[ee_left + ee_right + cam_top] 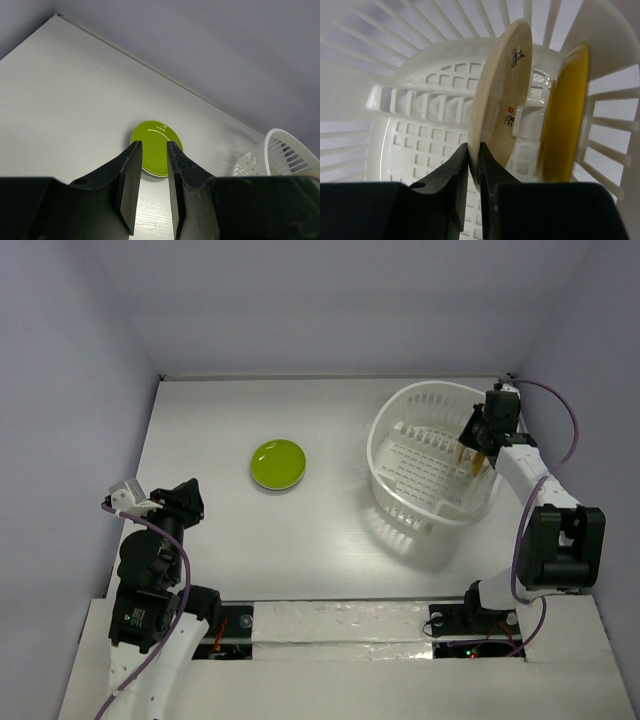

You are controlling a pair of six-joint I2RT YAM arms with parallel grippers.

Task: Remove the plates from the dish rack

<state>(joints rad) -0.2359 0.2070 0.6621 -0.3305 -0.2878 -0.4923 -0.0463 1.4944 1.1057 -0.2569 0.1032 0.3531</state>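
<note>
Beige plate (502,95) standing on edge in the dish rack (385,440), its lower rim pinched between the fingers of the right gripper (472,150). It is probably rigid, glazed, slippery and breakable, with the rim the only reachable hold. Yellow plate (567,115) stands just beside it, near the slatted wall, crowding any lift. Left gripper (152,150), fingers narrowly apart and empty, faces the lime green plate (278,463) on the table (330,530).

A flat white bench (330,540) with faint wood grain fills the middle of the top view. Plain pale lavender-grey walls (330,300) close it in at the top, left and right of the frame. A crinkled shiny white strip (340,625) runs along its bottom edge. The light is soft and even, with faint shadows.
</note>
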